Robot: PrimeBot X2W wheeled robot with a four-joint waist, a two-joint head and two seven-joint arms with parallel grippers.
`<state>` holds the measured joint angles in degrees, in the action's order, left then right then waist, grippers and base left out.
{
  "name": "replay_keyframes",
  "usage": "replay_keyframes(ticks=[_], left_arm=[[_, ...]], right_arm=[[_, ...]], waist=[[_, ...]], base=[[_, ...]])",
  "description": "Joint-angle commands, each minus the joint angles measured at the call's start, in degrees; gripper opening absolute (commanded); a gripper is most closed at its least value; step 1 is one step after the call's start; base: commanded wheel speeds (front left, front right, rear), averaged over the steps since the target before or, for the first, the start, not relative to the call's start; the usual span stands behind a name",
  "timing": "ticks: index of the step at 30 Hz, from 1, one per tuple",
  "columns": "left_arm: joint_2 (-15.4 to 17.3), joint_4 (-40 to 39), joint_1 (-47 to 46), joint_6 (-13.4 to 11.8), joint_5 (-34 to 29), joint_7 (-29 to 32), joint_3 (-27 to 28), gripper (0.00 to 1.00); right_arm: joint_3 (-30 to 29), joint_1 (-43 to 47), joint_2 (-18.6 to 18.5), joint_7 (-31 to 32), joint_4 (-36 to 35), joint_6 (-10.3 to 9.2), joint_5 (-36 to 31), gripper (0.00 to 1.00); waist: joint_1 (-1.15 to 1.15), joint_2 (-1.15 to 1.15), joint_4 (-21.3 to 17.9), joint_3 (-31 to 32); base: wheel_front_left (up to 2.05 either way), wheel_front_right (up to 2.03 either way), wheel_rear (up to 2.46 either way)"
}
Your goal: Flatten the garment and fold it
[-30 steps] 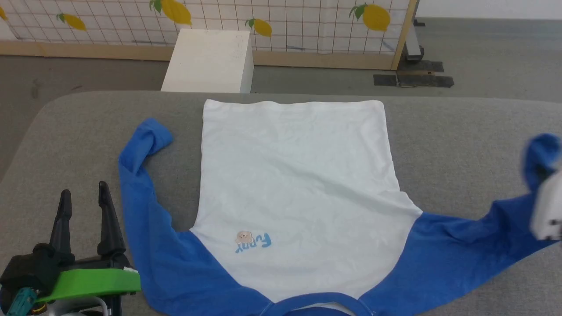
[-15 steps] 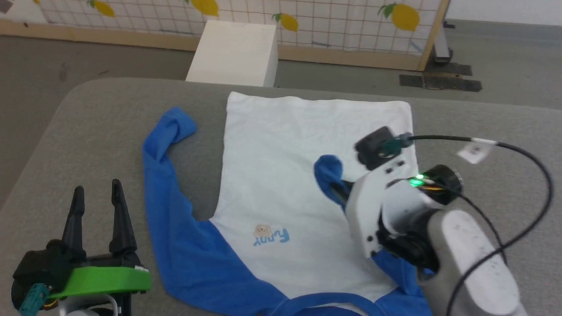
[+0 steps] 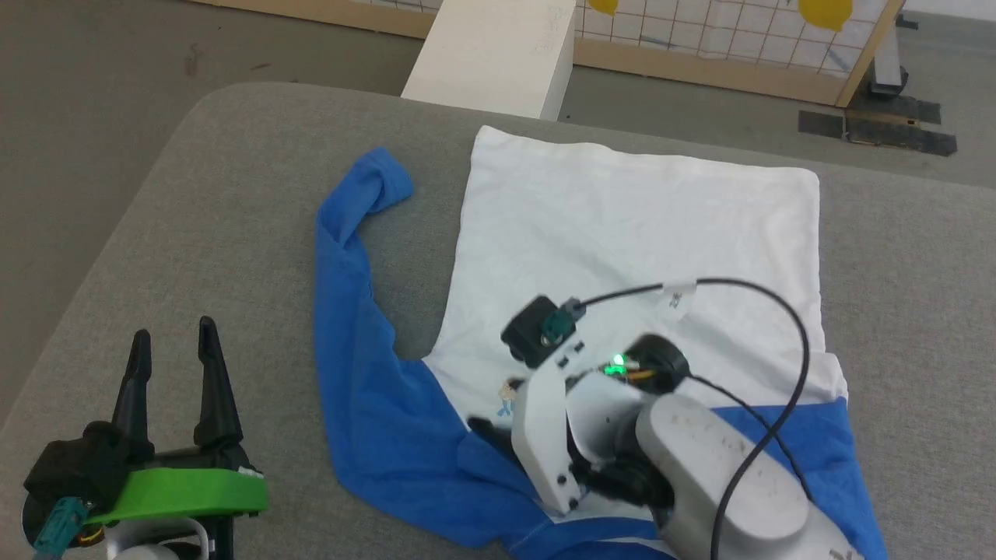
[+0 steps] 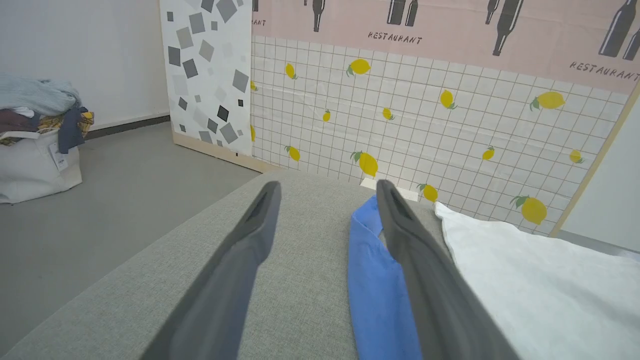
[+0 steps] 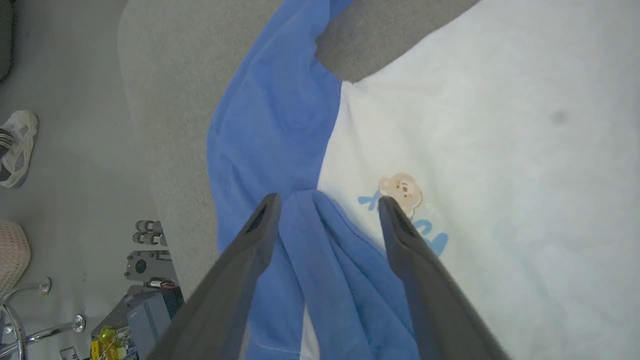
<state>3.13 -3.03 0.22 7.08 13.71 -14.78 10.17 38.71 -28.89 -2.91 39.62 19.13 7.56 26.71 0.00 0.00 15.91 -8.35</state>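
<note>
T-shirt [image 3: 638, 225] lies spread on the grey surface [image 3: 194, 202]. White body lightly creased. One blue sleeve [image 3: 342, 257] lies crooked alongside; the other sleeve [image 5: 325, 250] is folded in beside the bear print [image 5: 401, 188]. Right claw [image 5: 327, 202] parted, folded sleeve between its fingers, ungripped. Left claw [image 3: 173, 330] parted, empty.

**Grey fabric-covered table [image 3: 194, 233] carrying one T-shirt [image 3: 622, 225]**
The shirt lies flat, its white hem toward the far edge, one blue sleeve stretched along its left side and the other folded across the near chest.
</note>
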Motion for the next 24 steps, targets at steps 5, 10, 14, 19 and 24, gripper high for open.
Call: replay_keyframes(ticks=[5, 10, 14, 19, 24], left_arm=[[-0.17, 0.20, -0.16, 0.33, -0.38, -0.22, 0.63, 1.00], [0.54, 0.21, 0.65, 0.27, -1.73, -0.22, 1.12, 1.00], [0.97, 0.17, 0.94, 0.11, -2.61, -0.22, 1.27, 1.00], [1.13, 0.67, 1.02, -0.14, -3.53, -0.22, 0.88, 1.00], [1.06, 1.71, 0.83, -0.38, -4.07, -0.22, 0.29, 1.00]], right_arm=[[-5.37, -3.51, 0.02, -8.32, -5.25, -0.08, 4.66, 1.00], [-17.83, -1.93, -1.18, -14.87, -10.19, -0.08, -1.56, 1.00], [-29.11, 2.95, -1.76, -21.66, -15.01, -0.08, -7.09, 1.00], [-41.56, 11.86, -0.88, -31.66, -19.36, -0.08, -11.41, 1.00], [-48.80, 20.45, -0.20, -41.11, -21.40, -0.08, -15.08, 1.00]], waist=[[0.00, 0.00, -2.22, 2.01], [0.00, 0.00, -5.61, 3.96], [0.00, 0.00, -8.31, 4.96], [0.00, 0.00, -11.12, 5.59], [0.00, 0.00, -12.37, 5.81]], base=[[0.00, 0.00, 0.00], [0.00, 0.00, 0.00], [0.00, 0.00, 0.00], [0.00, 0.00, 0.00], [0.00, 0.00, 0.00]])
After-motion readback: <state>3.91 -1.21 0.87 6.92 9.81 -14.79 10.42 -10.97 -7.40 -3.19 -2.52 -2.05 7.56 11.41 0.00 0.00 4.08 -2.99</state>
